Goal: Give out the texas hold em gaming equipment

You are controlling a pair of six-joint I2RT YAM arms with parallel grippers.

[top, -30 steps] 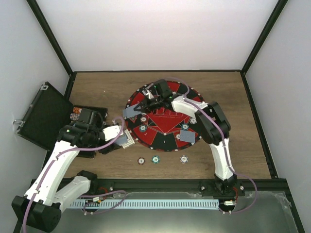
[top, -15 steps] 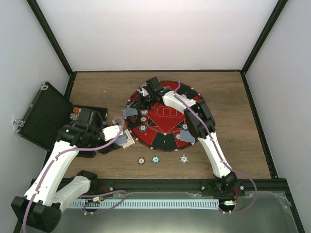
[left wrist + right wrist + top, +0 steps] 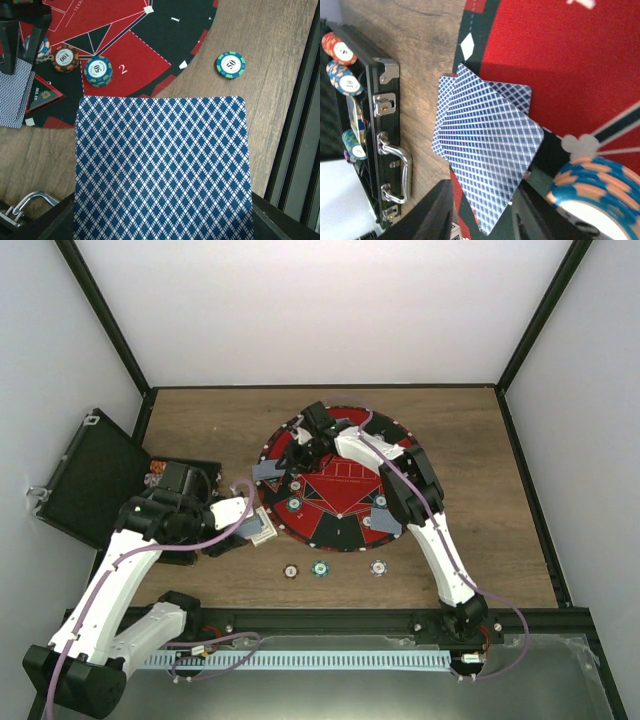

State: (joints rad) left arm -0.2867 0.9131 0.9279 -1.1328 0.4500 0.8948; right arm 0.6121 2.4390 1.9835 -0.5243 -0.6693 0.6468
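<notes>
Playing cards (image 3: 270,471) will likely handle light, thin and slick, and they flex readily, so the hold to take is a pinch across one short edge (lying flat, they give little to get under). The poker chips (image 3: 320,568) look like stiff small discs, best nipped across the rim. From above, two cards lie overlapped at the left edge of the round mat (image 3: 345,495), three chips sit in a row on the bench (image 3: 480,490) just in front of it, and the open black case (image 3: 85,475) lies at the far left. The left tool (image 3: 258,527) hangs beside the mat's left rim, and the right tool (image 3: 305,448) is over its far-left part. At the left wrist, a deck of cards with a blue-and-white diamond back fills the view, clenched by its two long sides, with a green chip (image 3: 230,65) marked 50 on the bench beyond it. At the right wrist, the overlapped pair lies flat, partly on the mat and partly on the bench, and the fingers (image 3: 436,212) stand apart, gripping nothing: released.
</notes>
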